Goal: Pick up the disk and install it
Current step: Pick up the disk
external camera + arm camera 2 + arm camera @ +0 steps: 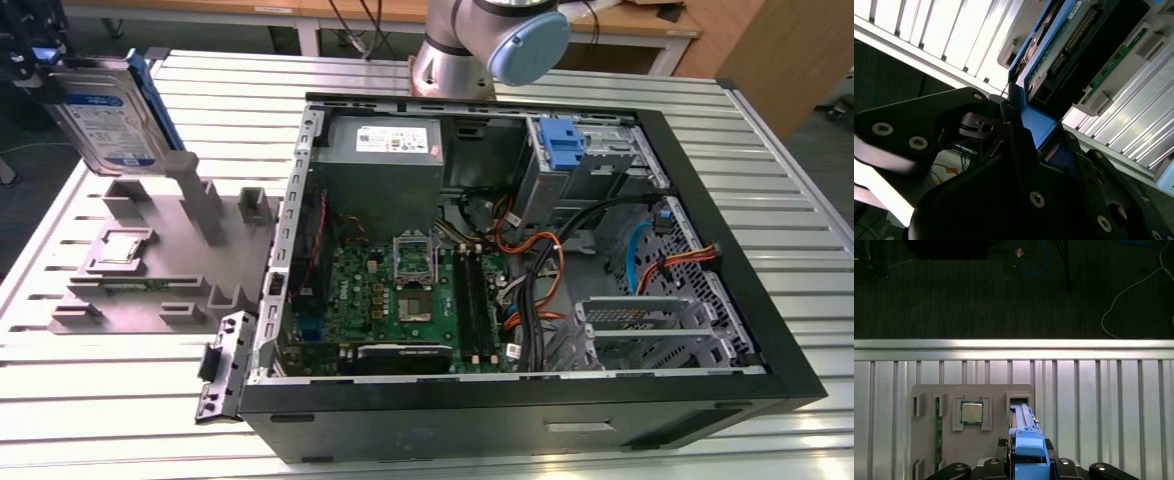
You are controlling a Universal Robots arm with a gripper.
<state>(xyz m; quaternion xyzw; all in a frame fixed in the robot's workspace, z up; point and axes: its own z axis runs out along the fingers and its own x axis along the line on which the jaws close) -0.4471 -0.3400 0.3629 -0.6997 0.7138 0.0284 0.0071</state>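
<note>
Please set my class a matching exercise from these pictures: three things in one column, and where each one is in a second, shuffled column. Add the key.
Things
1. disk
2. square chip
3. blue latch

Places
A. lying in a recess of the grey holder
B. upright inside the open computer case
C. clamped in the hand

Pairs: 1-C, 2-A, 3-B

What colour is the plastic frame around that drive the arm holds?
Blue. The rails on the disk show best in the first wrist view.
</note>
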